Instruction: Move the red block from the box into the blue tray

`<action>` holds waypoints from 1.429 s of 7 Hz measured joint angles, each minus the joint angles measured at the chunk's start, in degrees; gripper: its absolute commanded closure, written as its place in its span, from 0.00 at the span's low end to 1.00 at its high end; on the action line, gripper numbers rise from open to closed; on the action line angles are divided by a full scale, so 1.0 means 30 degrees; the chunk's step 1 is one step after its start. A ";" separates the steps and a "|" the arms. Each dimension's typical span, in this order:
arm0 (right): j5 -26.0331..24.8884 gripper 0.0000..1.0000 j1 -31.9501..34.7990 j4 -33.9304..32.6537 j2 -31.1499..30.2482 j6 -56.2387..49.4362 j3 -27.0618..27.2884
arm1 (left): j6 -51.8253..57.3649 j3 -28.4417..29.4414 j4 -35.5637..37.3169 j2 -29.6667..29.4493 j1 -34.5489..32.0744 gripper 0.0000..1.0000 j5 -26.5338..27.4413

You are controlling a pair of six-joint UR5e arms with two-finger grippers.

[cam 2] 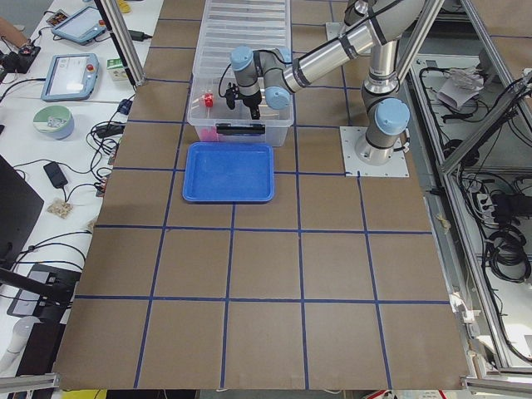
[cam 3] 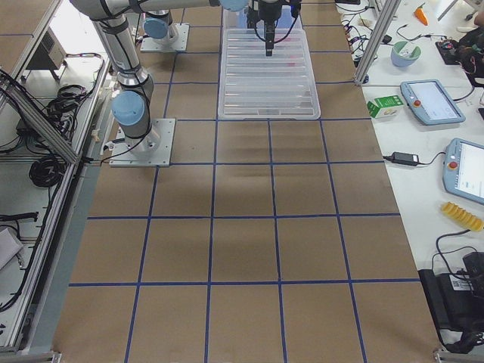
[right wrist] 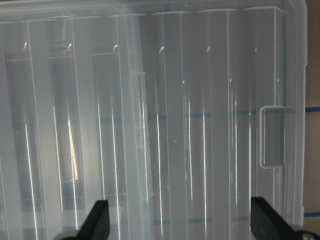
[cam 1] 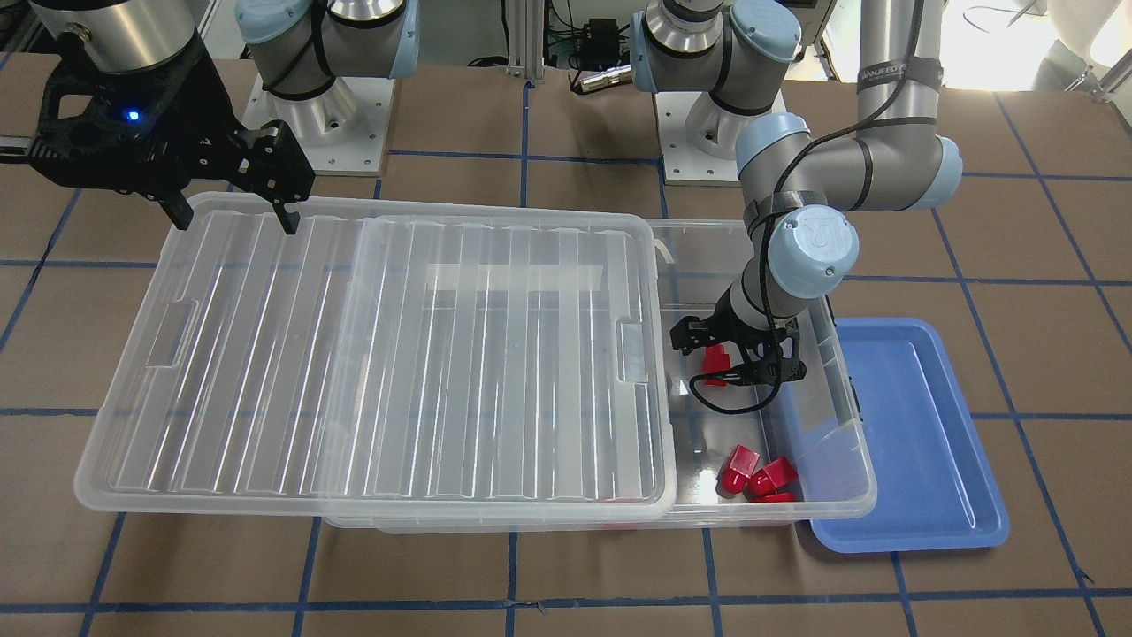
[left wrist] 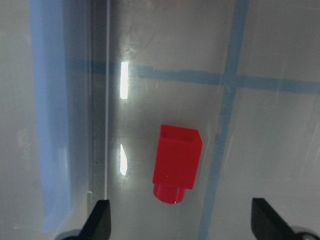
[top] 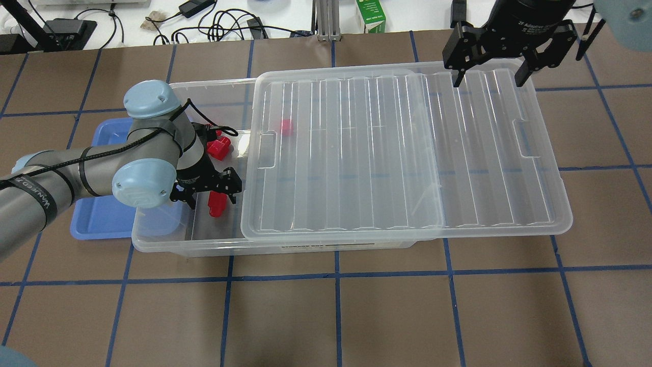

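- box (top: 168, 245): clear bin. Its lid (top: 397, 153) sits offset toward the right of the overhead frame, leaving an open strip at the left. Risk: the lid edge is just beside the working arm, so a sloppy lift could clip it. The bin wall stands between block and tray, so a low carry would hit the rim.
- blue tray (top: 97, 219): left of the box in the overhead frame, partly hidden under the arm. Touching the box wall or just beside it, cannot tell.
- right gripper (top: 489, 81): upper right of the overhead frame, over the lid's far end. Fingers spread wide with nothing between them. Contact with the lid, none.
- left gripper (left wrist: 182, 222): down in the open strip, fingers spread wide, gripping nothing. The frame-left finger (left wrist: 100, 220) is near the box wall and could scrape it on descent.
- three red pieces (cam 1: 756, 478): bunched low in the front frame, well apart from the gripper. Mix-up unlikely.
- red block (left wrist: 176, 167): lies on its side on the box floor, between the finger lines and just ahead of the tips.
  - Long axis runs top to bottom in the wrist frame, leaning slightly. The stud points at the frame bottom, toward the gripper.
  - Fingers would close across the short width.
  - Risk: closing at this height likely catches only the stud or misses. The block is glossy, so it may pivot or squirt out.
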 measured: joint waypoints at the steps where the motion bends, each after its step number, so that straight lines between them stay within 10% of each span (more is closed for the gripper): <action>1: 0.0005 0.00 0.0010 0.0005 -0.0004 -0.0037 0.0000 | 0.0029 -0.0095 0.0535 -0.0316 -0.0001 0.10 0.0019; 2: 0.0005 0.00 0.0015 0.0006 -0.0008 -0.0051 0.0001 | 0.0054 -0.0135 0.0941 -0.0656 0.0001 0.24 0.0022; 4: 0.0022 0.00 0.0018 0.0007 -0.0011 -0.0041 0.0001 | 0.0089 -0.0144 0.1390 -0.1029 -0.0019 0.98 0.0014; 10: 0.0033 0.00 0.0018 -0.0024 -0.0022 -0.0072 0.0011 | 0.0349 0.2534 -0.1290 0.0449 -0.0058 1.00 0.0048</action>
